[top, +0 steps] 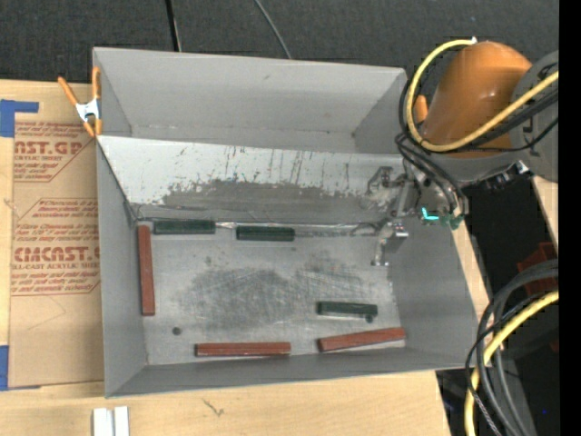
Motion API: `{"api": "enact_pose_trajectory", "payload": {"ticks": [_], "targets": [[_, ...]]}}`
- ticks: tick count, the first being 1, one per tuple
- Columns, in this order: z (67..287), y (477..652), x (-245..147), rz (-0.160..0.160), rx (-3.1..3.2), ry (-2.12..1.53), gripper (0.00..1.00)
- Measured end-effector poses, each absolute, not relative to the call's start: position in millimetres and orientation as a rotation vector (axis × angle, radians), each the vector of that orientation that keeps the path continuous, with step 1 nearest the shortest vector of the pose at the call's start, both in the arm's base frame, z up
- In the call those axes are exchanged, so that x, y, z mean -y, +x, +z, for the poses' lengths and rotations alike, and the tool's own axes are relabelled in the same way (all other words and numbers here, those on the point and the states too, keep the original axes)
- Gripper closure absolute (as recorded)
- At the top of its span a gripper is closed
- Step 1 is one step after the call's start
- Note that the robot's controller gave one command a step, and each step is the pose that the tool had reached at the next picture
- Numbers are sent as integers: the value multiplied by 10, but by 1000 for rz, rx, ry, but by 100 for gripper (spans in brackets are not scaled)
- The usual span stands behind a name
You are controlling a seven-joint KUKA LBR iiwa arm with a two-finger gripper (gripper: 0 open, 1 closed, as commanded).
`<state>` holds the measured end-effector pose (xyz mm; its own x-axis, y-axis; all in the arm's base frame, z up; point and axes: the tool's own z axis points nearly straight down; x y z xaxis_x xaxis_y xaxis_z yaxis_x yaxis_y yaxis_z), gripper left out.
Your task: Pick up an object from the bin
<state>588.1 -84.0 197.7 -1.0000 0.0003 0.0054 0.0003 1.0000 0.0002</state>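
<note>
Arm (477, 84): orange-covered, reaches in over the bin's (272, 89) right wall, wrist turned down.
Gripper (388, 242): low over bare floor by the back right corner, near the right wall. Whether it is released or clenched cannot be told.

Contents, all flat bars lying singly:
- Long red-brown bar (145, 269): lengthwise against the left wall.
- Left green bar (184, 228): dark, at the foot of the back wall.
- Front red-brown bar (242, 349): along the front wall.
- Middle green bar (265, 234): by the back wall; nearest thing on the gripper's left, apart from it.
- Right green bar (346, 310): towards the front right, well apart from the gripper.
- Skewed red-brown bar (361, 340): just beside the right green bar, at the front wall.

Open room: the scuffed middle floor. Bars at the walls are hemmed in on one side.
</note>
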Motion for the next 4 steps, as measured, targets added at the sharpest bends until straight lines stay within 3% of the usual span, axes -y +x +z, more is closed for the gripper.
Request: {"api": "enact_pose_trajectory", "payload": {"ticks": [1, 2, 3, 4], "targets": [[2023, 5899, 838, 1, 3144, 1, 0], [785, 5408, 652, 3, 3148, 85, 100], [761, 5386, 643, 1, 3141, 86, 0], [778, 5398, 643, 1, 3144, 86, 100]]}}
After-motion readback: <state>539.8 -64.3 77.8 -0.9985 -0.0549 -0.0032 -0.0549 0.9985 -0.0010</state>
